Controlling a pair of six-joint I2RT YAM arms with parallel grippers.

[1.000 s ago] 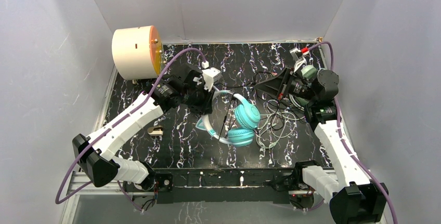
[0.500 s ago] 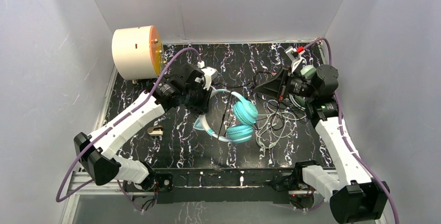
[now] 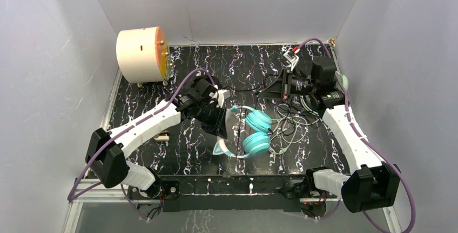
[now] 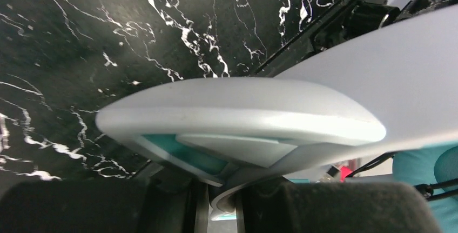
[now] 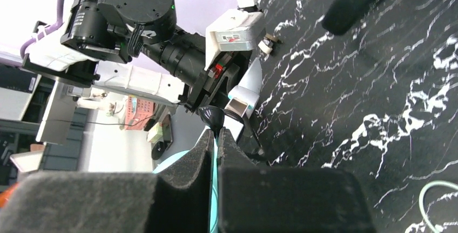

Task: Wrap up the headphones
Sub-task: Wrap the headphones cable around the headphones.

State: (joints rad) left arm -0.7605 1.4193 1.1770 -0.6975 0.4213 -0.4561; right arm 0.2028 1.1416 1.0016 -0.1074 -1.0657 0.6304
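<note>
Top external view looks down on a glossy black tabletop veined with white like marble, walled in by plain pale panels. The left claw reaches to the centre of the frame and pinches the smooth white band of the teal headset, whose two round, padded teal cups lie side by side just right of the claw. In the left wrist view that band fills the frame as a broad, matte, curved plastic strip with a teal inner lining, its lower edge clamped between the dark, soft-looking fingers. Loose loops of thin light cable tangle on the tabletop to the right of the cups, below them. The right claw, a black wedge pointing left, sits in the upper right of the frame above a thin black cord that trails leftward. Its wrist view shows the foam-faced fingers pressed almost together, with only a slit between them and a small dark rounded knob at the tips; I cannot tell whether the knob is gripped. A sliver of pale sage-green headset shows beside the right arm. A cream drum with an orange end face stands at the upper left.
</note>
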